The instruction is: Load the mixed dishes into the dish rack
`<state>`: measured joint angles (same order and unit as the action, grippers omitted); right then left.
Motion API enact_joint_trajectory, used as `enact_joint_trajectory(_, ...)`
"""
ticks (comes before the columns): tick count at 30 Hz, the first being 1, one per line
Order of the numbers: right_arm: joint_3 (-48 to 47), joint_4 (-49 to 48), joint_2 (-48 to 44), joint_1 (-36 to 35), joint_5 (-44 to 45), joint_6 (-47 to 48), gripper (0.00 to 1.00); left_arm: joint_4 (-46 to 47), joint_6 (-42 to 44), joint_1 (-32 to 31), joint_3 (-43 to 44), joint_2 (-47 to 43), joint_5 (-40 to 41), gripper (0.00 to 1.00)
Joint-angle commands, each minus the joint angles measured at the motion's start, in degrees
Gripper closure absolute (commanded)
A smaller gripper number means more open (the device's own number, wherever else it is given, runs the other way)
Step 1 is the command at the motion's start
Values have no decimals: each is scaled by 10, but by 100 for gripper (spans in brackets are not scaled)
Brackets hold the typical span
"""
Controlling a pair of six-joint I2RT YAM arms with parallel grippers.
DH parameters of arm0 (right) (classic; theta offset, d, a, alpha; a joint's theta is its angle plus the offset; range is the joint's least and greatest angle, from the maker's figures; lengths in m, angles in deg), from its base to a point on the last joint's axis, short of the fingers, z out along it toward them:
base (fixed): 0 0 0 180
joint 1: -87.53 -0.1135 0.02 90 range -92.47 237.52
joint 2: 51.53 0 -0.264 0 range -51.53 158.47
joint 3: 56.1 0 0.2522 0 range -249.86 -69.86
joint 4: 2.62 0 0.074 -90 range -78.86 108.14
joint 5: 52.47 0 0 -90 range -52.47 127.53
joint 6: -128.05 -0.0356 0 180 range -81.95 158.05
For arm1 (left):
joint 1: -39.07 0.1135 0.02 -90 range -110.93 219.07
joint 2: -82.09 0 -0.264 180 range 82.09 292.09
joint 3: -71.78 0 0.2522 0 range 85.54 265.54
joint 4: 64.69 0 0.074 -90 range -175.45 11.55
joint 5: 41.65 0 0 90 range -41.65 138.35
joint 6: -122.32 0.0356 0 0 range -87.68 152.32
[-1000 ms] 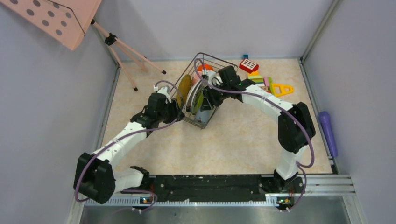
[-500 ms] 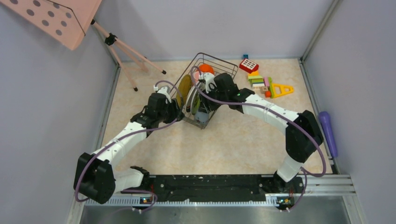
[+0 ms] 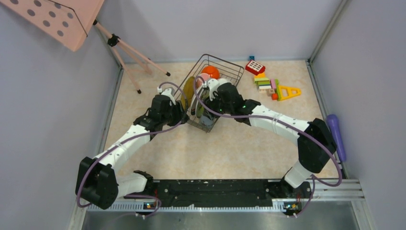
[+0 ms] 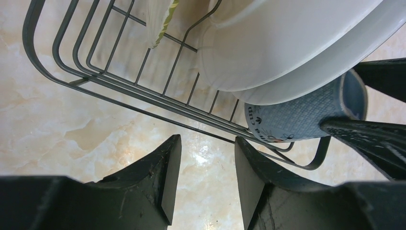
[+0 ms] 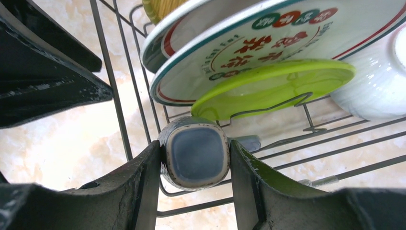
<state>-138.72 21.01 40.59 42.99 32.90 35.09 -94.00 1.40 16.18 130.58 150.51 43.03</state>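
Shows, nearest, the two arm bases on the rail at the front edge of the surface (image 3: 230,148), both arms angled inward to the rack (image 3: 226,61), set askew at mid-surface. Places the left tool (image 4: 207,141) just outside the rack's left wall near its front corner, fingers partly apart over bare marble, gripping nothing. Places the right tool (image 5: 194,148) at the rack's near end, closed partway on a blue cup (image 5: 196,163): cup on its side, squarish mouth facing the wrist camera, one finger pressed to each flank, body among the lowest wires; cannot be told whether resting on them. Sets, just behind the cup, a green plate (image 5: 273,86) on edge between the prongs, then a white plate (image 5: 287,43) with green-red rim and red lettering close behind, then a yellow-green plate (image 3: 189,91) upright nearest the left wall. Sets a white cup (image 5: 378,86) beside the green plate, inside the rack, and an orange bowl (image 3: 210,72) at the far end. Includes, beyond and to the right, toy blocks (image 3: 268,85) on the surface near the back wall; at far left, a pink tripod (image 3: 129,52); along the right edge, a purple object (image 3: 336,134) just off the surface.
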Motion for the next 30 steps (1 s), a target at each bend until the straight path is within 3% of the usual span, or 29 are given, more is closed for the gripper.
enact_joint_trajectory(1, 7, 16, 7, -3, 85, 25, 100, 3, 6, 3, 26, 0, -10, 50)
enact_joint_trajectory(15, 101, -84, -22, -37, 106, 52, 100, -1, 8, 3, 36, 10, -16, 50)
enact_joint_trajectory(24, 241, -291, -82, -41, 113, -2, 100, 1, 6, 3, 34, 11, -20, 50)
enact_joint_trajectory(30, 244, -352, -61, -47, 94, 4, 100, -1, 6, 3, 34, 9, -20, 50)
